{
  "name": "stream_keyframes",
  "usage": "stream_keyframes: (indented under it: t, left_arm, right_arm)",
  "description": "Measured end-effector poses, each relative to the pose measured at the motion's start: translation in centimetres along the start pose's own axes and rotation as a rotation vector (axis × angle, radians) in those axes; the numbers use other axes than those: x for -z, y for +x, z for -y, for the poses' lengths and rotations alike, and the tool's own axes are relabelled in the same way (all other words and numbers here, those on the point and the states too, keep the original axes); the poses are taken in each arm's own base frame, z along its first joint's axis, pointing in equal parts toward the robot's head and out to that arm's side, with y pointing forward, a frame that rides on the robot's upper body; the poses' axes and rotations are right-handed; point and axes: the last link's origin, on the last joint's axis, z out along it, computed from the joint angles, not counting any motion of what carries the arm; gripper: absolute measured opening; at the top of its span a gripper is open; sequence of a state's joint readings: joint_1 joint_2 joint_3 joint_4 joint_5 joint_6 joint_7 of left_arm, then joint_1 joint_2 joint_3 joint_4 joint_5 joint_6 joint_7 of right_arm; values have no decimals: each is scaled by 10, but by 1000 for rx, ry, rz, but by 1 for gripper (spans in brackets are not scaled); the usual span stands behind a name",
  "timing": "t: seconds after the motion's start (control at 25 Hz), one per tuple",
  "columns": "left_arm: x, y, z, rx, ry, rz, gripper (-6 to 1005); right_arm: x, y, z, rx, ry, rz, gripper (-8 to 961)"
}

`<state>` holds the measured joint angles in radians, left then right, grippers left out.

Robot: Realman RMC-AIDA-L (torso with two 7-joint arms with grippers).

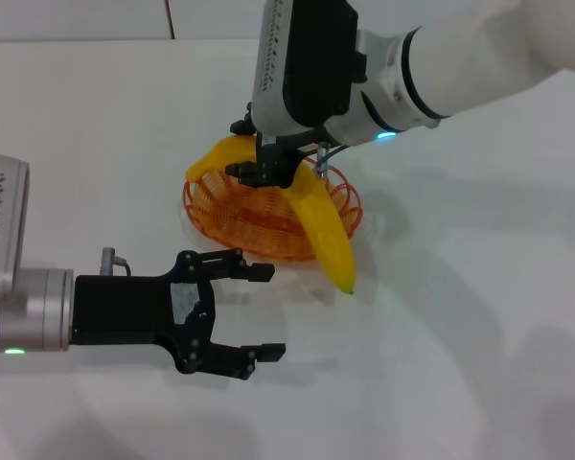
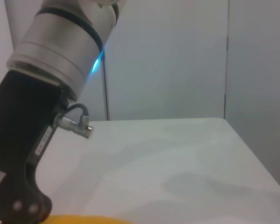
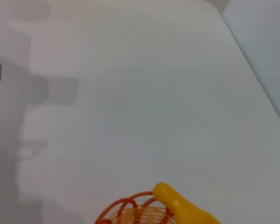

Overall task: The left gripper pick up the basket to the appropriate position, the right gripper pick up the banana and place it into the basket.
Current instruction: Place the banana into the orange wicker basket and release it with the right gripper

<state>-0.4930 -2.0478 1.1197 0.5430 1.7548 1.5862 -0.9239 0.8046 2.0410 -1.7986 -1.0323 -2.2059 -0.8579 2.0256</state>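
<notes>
Left gripper [image 1: 254, 311] idles wide open near the basket [image 1: 232, 205]. Right gripper [image 1: 273, 171] clamps the banana [image 1: 328, 235] mid-length above it; lower until it rests across the rim, then release.

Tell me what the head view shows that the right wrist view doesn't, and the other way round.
Only the head view shows both arms: the left gripper, jaws open, near the basket, and the right gripper over the basket at the banana, whose whole length shows across the basket. Of the two, only the right wrist view shows the table's far corner. Both show the banana on the orange basket, one end overhanging the rim.
</notes>
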Motion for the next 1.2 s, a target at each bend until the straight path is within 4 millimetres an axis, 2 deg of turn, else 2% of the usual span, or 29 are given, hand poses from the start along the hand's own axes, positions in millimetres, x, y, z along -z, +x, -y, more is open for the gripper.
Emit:
stream_keyframes:
  t: [1.2]
  left_arm:
    - [-2,1,0,7,-11,-5,880]
  right_arm:
    - [-7,-2,-1,2,16,4,582]
